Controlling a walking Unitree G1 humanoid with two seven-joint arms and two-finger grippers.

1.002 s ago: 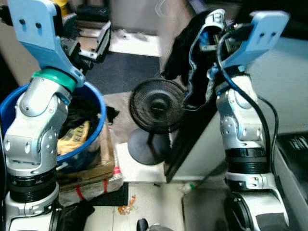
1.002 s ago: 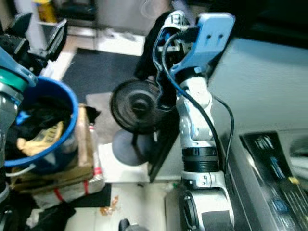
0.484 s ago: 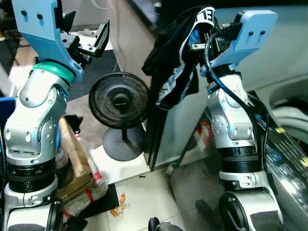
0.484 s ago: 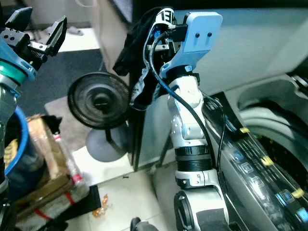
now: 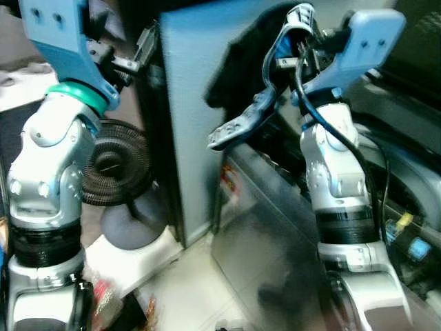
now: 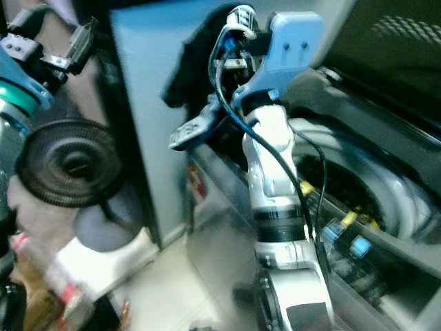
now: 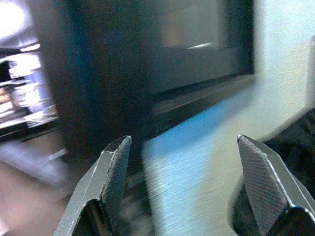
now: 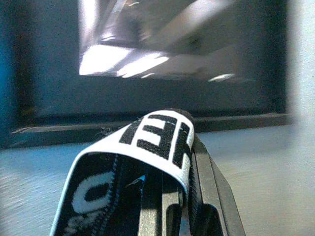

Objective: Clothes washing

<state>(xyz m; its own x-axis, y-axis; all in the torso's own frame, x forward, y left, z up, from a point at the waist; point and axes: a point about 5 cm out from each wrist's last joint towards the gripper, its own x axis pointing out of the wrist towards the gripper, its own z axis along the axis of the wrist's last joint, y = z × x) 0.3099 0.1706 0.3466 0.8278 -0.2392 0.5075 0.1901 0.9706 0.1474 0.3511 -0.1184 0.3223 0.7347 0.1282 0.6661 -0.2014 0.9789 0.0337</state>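
Though motion blurs much: right claw (image 8: 170, 196) clenched on black garment (image 5: 241, 62), left claw (image 7: 184, 187) spread.

Both head views are smeared by motion. The black garment (image 5: 241, 62) hanging from the right tool (image 5: 296, 38) blurs into the dark of the washing machine behind it, so its lower edge cannot be traced. In the right wrist view its lettered waistband (image 8: 162, 135) covers the fingertips, and the lettering is cut off, perhaps "EE". The standing fan (image 5: 114, 169) below the left tool (image 7: 184, 179) is partly hidden by that arm. The washing machine drum (image 6: 344, 183) is half hidden behind the right arm.
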